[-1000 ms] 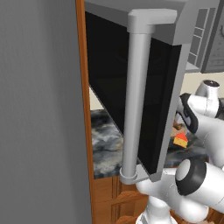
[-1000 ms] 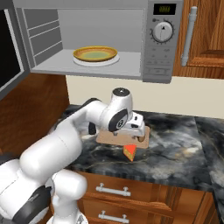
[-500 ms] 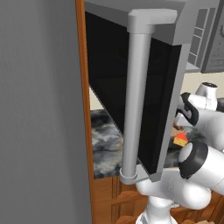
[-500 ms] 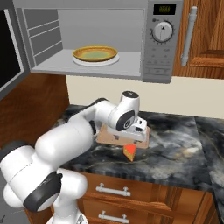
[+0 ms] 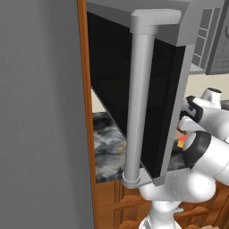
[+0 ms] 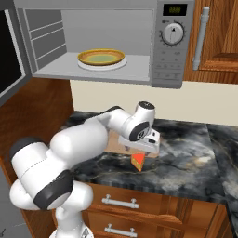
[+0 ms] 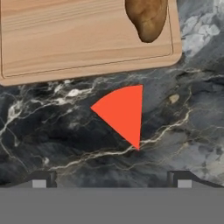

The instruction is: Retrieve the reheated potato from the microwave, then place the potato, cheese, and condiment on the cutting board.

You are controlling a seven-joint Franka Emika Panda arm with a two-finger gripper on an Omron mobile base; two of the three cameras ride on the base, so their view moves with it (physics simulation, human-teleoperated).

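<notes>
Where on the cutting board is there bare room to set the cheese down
The cutting board is bare across its whole stretch beside the potato, which sits at one end. The cheese lies on the dark marble counter just off the board's long edge.

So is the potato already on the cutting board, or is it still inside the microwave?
On the board. The hand view shows the potato lying on the cutting board; the microwave holds a plate.

Arm folded forward and low, wrist bent so hand points straight down. Gripper [image 7: 111, 181] jaws spread fully wide, nothing between the fingertips [image 7: 40, 180], nothing held.
</notes>
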